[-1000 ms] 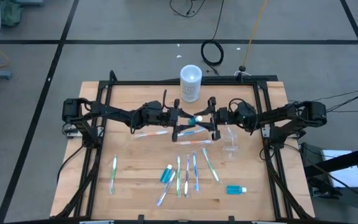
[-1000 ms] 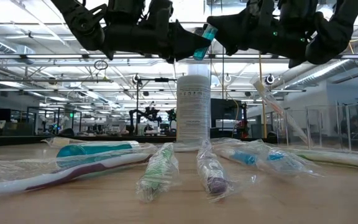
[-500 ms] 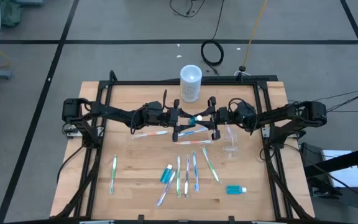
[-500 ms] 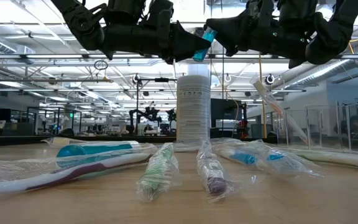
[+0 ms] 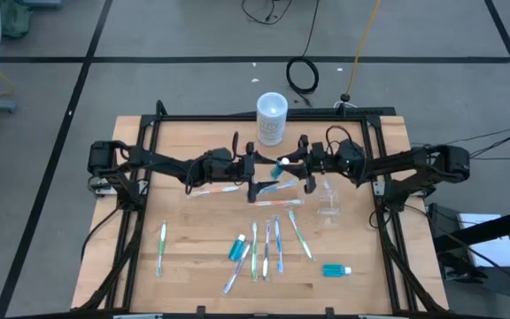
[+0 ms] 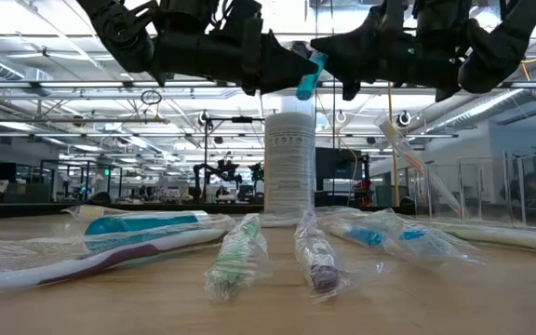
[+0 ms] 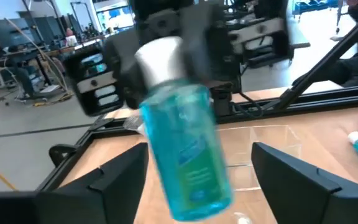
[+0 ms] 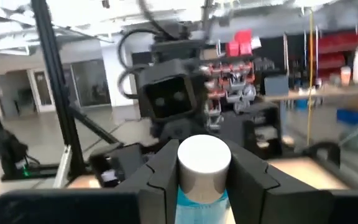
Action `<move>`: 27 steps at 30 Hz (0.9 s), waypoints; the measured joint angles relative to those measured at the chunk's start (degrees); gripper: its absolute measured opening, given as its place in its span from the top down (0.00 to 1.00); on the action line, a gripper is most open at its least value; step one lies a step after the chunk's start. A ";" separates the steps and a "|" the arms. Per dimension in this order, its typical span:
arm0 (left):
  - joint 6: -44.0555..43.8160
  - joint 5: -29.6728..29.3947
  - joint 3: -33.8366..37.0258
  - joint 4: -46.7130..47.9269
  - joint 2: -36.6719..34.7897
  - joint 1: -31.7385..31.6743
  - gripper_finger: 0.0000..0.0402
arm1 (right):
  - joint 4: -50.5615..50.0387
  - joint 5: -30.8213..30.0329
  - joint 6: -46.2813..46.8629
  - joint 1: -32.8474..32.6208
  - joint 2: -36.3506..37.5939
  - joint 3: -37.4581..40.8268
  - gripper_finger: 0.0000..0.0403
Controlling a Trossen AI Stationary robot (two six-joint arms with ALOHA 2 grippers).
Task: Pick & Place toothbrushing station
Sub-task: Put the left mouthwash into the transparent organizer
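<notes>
Teal tube (image 7: 182, 152) midair over table (image 5: 193, 257) between both arms, clamped near white cap by right gripper (image 8: 204, 180), left gripper (image 7: 201, 177) spread wide and let go; probably light, squishy, slick plastic, so best pinched by the stiffer cap end.

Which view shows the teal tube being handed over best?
Left wrist view: the teal tube fills it, between the open left tool. The right wrist view shows its white cap in the right tool; high and low views show it small.
</notes>
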State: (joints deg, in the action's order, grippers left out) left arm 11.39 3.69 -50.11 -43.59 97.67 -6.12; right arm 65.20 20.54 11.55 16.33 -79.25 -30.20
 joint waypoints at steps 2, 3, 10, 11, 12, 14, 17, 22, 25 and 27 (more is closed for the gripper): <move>-0.79 -1.07 0.00 0.02 0.00 0.30 0.25 | -5.01 2.36 0.07 0.64 2.86 0.34 0.78; -1.03 -1.64 0.00 0.02 0.00 0.36 0.24 | -7.91 3.49 -0.75 0.65 4.52 0.46 0.77; -1.13 -2.33 -0.09 5.35 -3.18 0.02 0.25 | -35.34 2.07 -6.40 -1.46 20.72 3.05 0.77; -1.13 -2.31 -0.09 6.30 -3.49 -0.10 0.25 | -38.05 0.27 -6.71 -1.89 23.37 3.23 0.77; -1.19 -2.32 -0.09 7.11 -3.75 -0.22 0.25 | -40.82 -1.64 -6.72 -2.21 26.26 3.52 0.77; -1.33 -2.35 -0.09 8.22 -3.91 -0.42 0.24 | -46.75 -5.18 -6.42 -2.63 32.10 3.77 0.77; -1.19 -2.33 -0.09 9.42 -3.91 -0.56 0.24 | -57.76 -8.12 -5.66 -2.96 40.27 4.62 0.77; -1.43 -2.26 -0.04 11.45 -3.89 -0.49 0.25 | -68.95 -8.76 -1.72 -3.97 50.24 6.59 0.77; -1.63 -2.26 -0.04 11.96 -3.89 -0.51 0.26 | -76.31 -12.29 -2.37 -4.08 54.13 6.72 0.77; -1.52 -2.26 -0.04 12.04 -3.89 -0.51 0.27 | -80.60 -18.02 -2.66 -4.08 55.95 6.70 0.77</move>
State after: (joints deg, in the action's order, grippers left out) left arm 9.87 1.43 -50.15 -31.55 93.78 -6.63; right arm -15.40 2.52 8.89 12.25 -23.30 -23.51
